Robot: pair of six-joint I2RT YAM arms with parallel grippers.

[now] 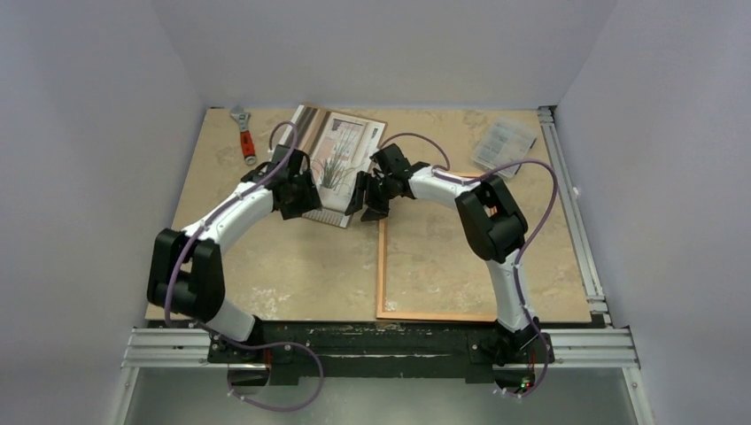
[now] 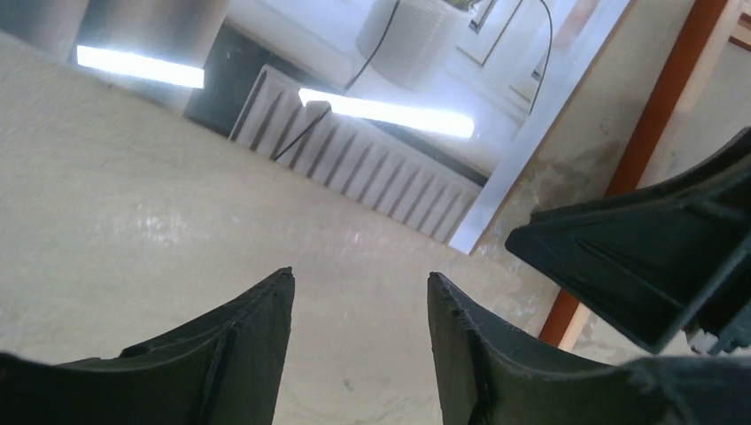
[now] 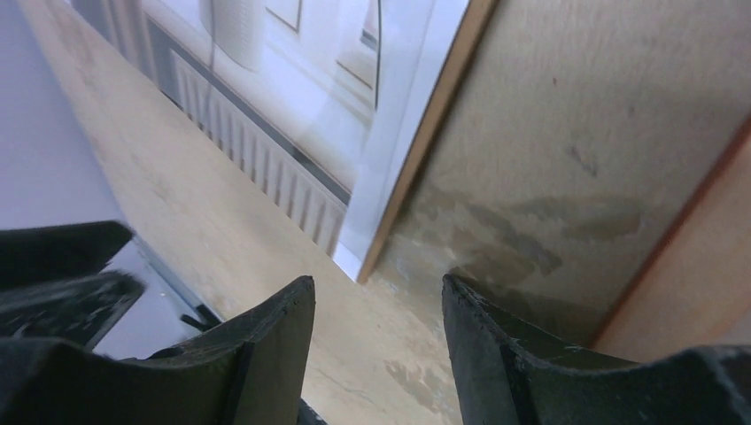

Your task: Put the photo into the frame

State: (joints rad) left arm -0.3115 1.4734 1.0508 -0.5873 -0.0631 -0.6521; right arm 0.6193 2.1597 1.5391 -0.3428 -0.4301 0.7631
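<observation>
Both claws sit low at the near edge of the photo. The left claw is parted, with only bare counter between its fingers. The right claw is parted and empty too, the photo's corner just ahead of it. The photo lies face up at the far middle, by the far left corner of the frame.

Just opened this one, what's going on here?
Two robot arms are working on a photo that lies picture side up at the far middle of the table. It is outside the frame, which lies flat beside it, nearer and to the right. The left hand and the right hand are down low at the photo's near edge. Both are open and neither grips anything.
</observation>
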